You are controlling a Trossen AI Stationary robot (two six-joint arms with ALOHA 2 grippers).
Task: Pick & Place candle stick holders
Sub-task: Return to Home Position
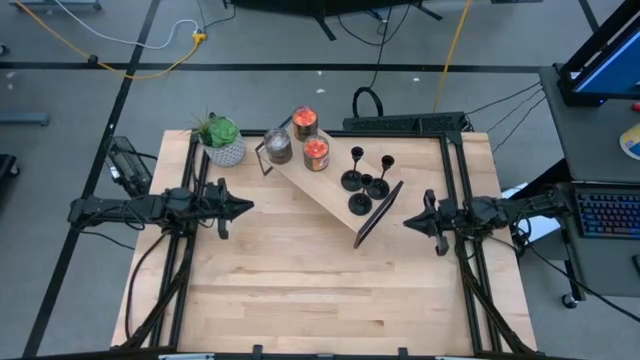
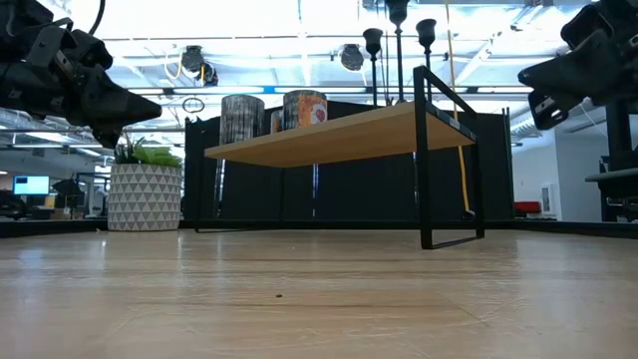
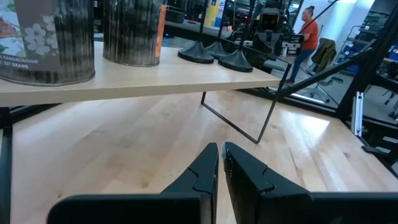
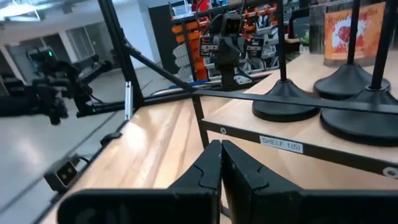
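Three black candle stick holders stand on their round bases at the right end of a wooden shelf with a black metal frame, at the table's far middle. Their bases show close ahead in the right wrist view, and their stems and cups rise above the shelf in the low view. My left gripper hovers shut at the table's left, pointing level toward the shelf. My right gripper hovers shut just right of the shelf's end frame. Neither holds anything.
Three candle jars stand on the shelf's left half. A potted plant sits at the table's far left corner. Bare wooden tabletop stretches toward the near edge. A person stands in the room beyond the table.
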